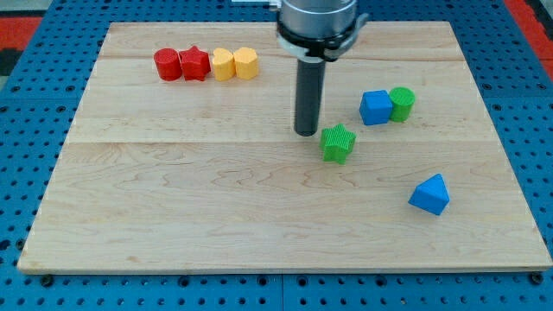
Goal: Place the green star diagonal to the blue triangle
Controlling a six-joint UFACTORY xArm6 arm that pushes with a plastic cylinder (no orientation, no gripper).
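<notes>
1 blue triangle (430, 194) | 1 green star (338, 142) (my tip (306, 132) beside)

Straight dark cylindrical rod, matte charcoal, smooth sides, my tip (307, 132) a flat blunt end, above it a wider round collar in pale silver-grey metal, black band around its lower edge, small black fittings at both sides

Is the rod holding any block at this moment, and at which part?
Nothing is held. My tip stands just to the view's left of the green star; contact cannot be told.
</notes>
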